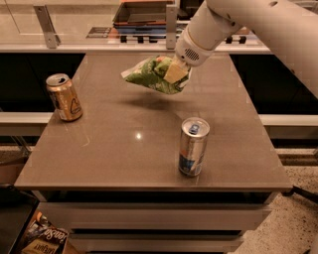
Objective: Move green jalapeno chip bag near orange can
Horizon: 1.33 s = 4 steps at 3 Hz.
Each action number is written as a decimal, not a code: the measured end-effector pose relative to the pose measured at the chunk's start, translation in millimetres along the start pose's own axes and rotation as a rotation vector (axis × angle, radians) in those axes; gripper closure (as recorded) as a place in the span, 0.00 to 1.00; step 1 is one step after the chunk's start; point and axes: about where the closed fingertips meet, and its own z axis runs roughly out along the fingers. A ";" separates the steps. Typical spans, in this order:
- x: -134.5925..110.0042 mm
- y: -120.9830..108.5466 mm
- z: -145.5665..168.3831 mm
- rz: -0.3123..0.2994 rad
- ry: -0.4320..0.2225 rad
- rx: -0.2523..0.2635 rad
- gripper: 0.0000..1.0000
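Note:
The green jalapeno chip bag [153, 74] hangs in the air above the far middle of the brown table [124, 149], its shadow on the top below it. My gripper [175, 72] is shut on the bag's right end, coming down from the white arm at the upper right. The orange can [64, 97] stands upright near the table's left edge, well to the left of the bag and slightly nearer the front.
A taller slim silver-and-blue can [193, 146] stands upright at the front right of the table. A counter with a rail and a dark tray [141, 12] runs behind the table. A snack bag [42, 238] lies on the floor at lower left.

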 end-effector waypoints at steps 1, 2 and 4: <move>-23.8 41.7 11.5 -0.038 0.009 -0.018 1.00; -43.1 74.6 23.3 -0.039 0.004 -0.019 1.00; -69.2 107.6 45.4 0.007 -0.029 -0.030 1.00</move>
